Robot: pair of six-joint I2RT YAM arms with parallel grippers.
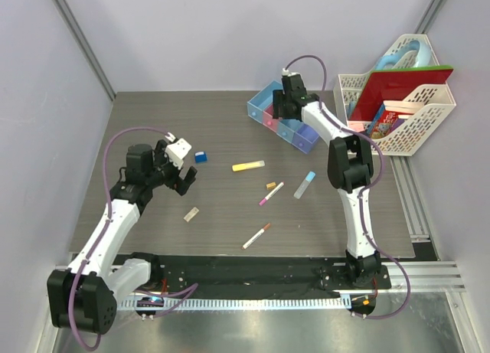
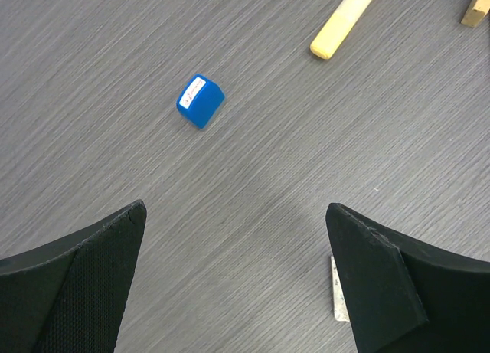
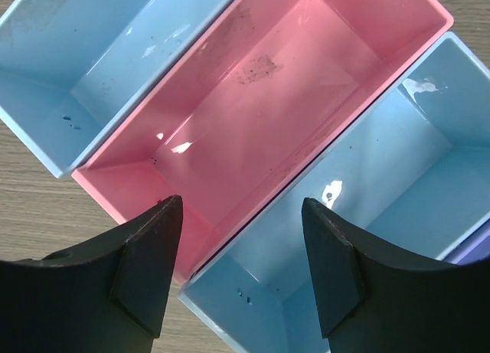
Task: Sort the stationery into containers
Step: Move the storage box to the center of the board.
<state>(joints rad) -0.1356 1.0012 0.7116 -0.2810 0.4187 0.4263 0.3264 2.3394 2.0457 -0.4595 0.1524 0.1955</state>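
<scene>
The stationery lies loose on the grey table: a tiny blue cube [image 1: 200, 157], a yellow highlighter [image 1: 248, 167], a small tan eraser [image 1: 270, 186], a white pen with a pink tip [image 1: 271, 193], a blue-capped marker [image 1: 305, 184], a beige eraser [image 1: 191, 214] and a white pen with a red tip [image 1: 256, 236]. My left gripper [image 1: 182, 177] is open and empty, just left of the cube [image 2: 200, 100]. My right gripper [image 1: 285, 108] is open and empty above the row of bins [image 1: 283, 117], over the wall between the pink bin [image 3: 268, 100] and a light blue bin [image 3: 367, 192].
A white lattice basket [image 1: 417, 112] with a red folder [image 1: 394, 89] and books [image 1: 387, 123] stands at the back right. A second basket [image 1: 402, 50] sits behind it. The left wrist view shows the highlighter [image 2: 344, 20] and a sliver of beige eraser [image 2: 337, 295].
</scene>
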